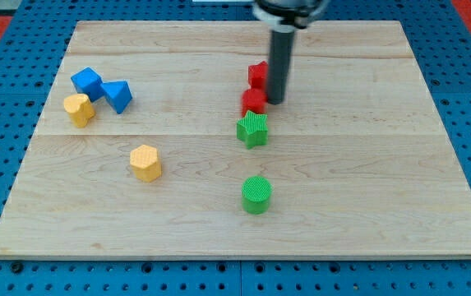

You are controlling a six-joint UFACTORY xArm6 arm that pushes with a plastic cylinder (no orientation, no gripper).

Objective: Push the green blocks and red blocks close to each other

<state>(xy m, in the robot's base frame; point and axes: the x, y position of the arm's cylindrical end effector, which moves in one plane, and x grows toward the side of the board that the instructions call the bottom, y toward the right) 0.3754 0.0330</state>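
My rod comes down from the view's top, and my tip rests on the wooden board just at the right side of the two red blocks. I have no jaws, so nothing is gripped; the tip only stands beside the blocks, and I cannot tell for sure if it touches them.

The upper red block is partly hidden behind the rod, so I cannot make out its shape. The lower red block looks rounded and sits just below it, close at the left of my tip. Directly under this one, almost touching, is the green star block. The green cylinder stands further toward the view's bottom, apart from the star.

At the view's left there is a group: a blue cube, a blue triangular block and a yellow block, all near each other. A yellow hexagonal block lies alone, lower and more to the middle.
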